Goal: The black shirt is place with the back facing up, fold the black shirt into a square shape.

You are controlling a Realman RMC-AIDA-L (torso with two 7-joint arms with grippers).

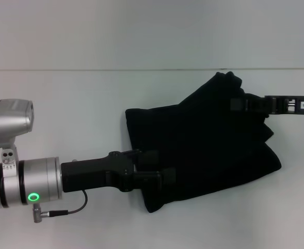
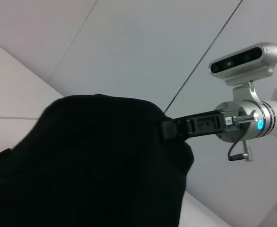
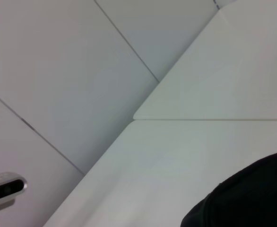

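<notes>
The black shirt (image 1: 209, 150) lies bunched on the white table, right of centre in the head view. My left gripper (image 1: 160, 167) reaches in from the left and is open over the shirt's near left edge. From the right, my right gripper (image 1: 236, 105) is shut on the shirt's far upper part. In the left wrist view the black shirt (image 2: 91, 165) rises as a mound close to the camera, with the right gripper (image 2: 169, 129) pinching its top. Only a corner of the black shirt (image 3: 252, 198) enters the right wrist view.
The white table (image 1: 64, 98) stretches bare to the left and behind the shirt, and its far edge meets another white table top. A thin cable (image 1: 71, 210) hangs under my left wrist. The left arm's wrist camera (image 3: 1, 188) shows in the right wrist view.
</notes>
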